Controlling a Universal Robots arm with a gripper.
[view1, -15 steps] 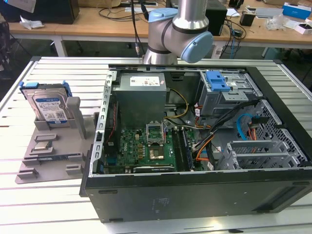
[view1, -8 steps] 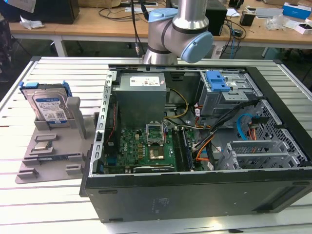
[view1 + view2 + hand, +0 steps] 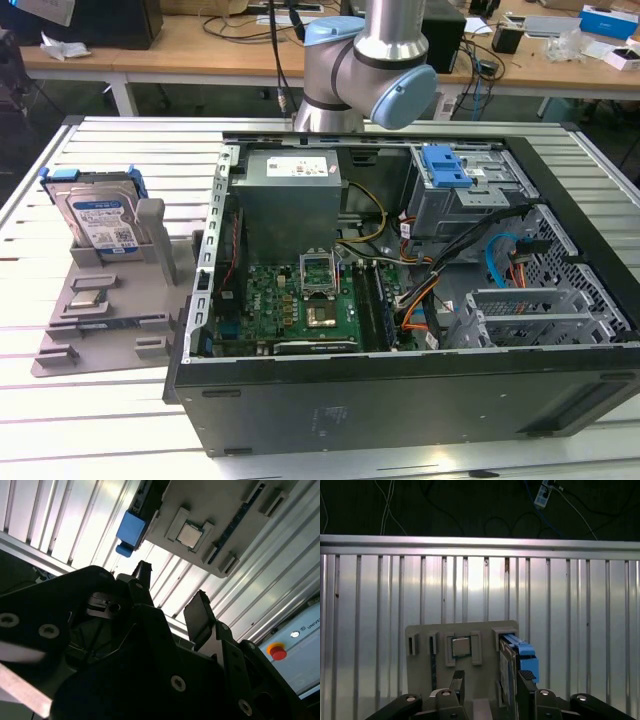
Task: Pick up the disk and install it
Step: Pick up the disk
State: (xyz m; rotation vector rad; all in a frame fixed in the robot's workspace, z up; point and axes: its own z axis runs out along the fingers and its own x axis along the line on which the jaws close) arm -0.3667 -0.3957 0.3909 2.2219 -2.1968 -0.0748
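One disk (image 3: pixel 100 215) is seen standing upright in the grey tray (image 3: pixel 120 335), at the exterior view's left of the open computer case (image 3: pixel 400 400). The gripper (image 3: pixel 490 692) is held spread and empty, facing the tray.

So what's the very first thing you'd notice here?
The big open computer case, insides showing, sits in the middle of the exterior view. On that view's left, the blue-framed disk stands upright in a grey tray. In the first wrist view, the open end effector faces it.
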